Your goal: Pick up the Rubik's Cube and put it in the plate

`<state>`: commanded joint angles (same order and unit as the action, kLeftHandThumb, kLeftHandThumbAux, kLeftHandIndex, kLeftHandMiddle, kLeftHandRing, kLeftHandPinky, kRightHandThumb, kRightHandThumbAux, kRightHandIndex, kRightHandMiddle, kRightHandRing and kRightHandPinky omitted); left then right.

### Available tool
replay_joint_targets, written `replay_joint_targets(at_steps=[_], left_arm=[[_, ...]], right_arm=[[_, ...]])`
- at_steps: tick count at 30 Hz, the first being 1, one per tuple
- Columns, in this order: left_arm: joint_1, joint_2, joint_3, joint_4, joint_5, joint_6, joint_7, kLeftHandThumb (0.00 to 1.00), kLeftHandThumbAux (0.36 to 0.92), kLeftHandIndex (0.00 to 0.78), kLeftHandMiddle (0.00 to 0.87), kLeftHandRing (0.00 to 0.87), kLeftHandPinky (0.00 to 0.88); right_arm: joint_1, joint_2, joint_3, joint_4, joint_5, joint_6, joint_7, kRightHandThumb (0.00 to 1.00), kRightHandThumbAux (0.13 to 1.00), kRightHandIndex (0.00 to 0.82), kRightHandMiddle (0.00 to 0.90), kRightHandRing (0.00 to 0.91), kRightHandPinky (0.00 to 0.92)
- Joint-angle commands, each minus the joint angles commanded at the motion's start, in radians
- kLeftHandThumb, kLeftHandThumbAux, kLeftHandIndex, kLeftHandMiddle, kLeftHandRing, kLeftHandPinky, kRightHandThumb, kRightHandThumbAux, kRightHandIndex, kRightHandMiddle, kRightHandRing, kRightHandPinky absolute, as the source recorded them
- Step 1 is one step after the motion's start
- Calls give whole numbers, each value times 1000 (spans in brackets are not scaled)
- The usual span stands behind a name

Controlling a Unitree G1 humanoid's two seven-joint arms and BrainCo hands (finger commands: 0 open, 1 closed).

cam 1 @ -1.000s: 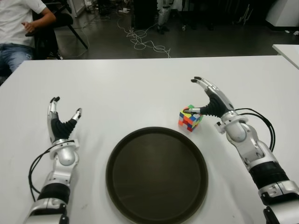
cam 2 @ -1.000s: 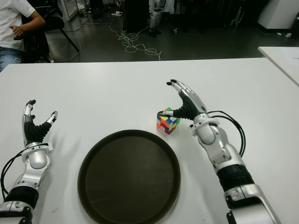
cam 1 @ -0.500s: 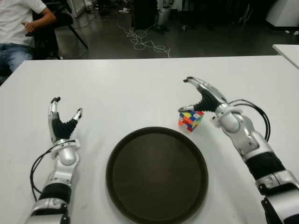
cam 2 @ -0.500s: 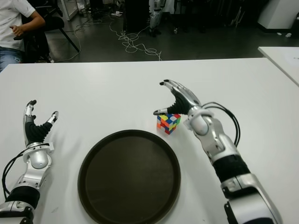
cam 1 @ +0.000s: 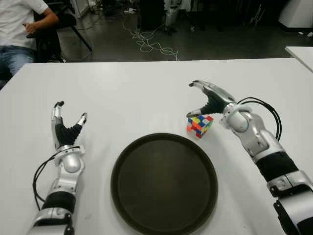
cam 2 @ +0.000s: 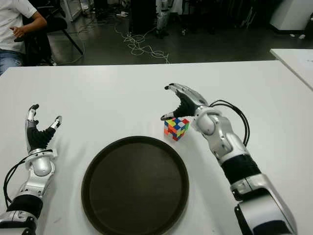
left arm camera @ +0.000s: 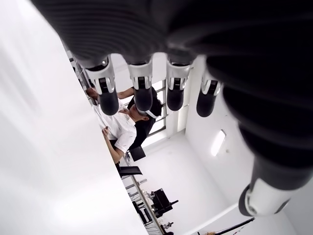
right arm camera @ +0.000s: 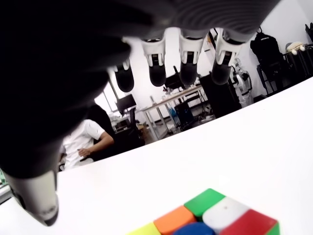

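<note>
Right hand [cam 1: 208,100] lowered over cube [cam 1: 199,125], fingers spread, nothing held | grasp pending | plate [cam 1: 164,183] unfilled | left hand [cam 1: 66,125] open, idle left of plate

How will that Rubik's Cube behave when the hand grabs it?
The Rubik's Cube looks rigid, with flat faces, so it probably won't roll. It looks small beneath the open right hand, so likely light. It could skid on the smooth white table.

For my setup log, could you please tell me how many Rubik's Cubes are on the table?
1. The Rubik's Cube sits on the white table just beyond the plate's far right rim, under the open right robot hand. None appears hidden.
</note>
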<state>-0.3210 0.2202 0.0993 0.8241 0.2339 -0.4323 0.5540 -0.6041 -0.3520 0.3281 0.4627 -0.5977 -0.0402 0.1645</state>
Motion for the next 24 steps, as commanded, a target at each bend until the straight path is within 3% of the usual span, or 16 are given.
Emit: replay_joint_targets(at_steps=[11,24], left_arm=[[-1,2,0,-1,10,25,5,0,679,0,0,0,20],[-4,7,-2,4,17,22,12,0,680,3,0,0,5]], right_arm=[[-22,1,19,32,-11,1,-7,0,650,0,0,0,0],[-7,-6,25,21,-12,8,-1,0,665,0,0,0,15]])
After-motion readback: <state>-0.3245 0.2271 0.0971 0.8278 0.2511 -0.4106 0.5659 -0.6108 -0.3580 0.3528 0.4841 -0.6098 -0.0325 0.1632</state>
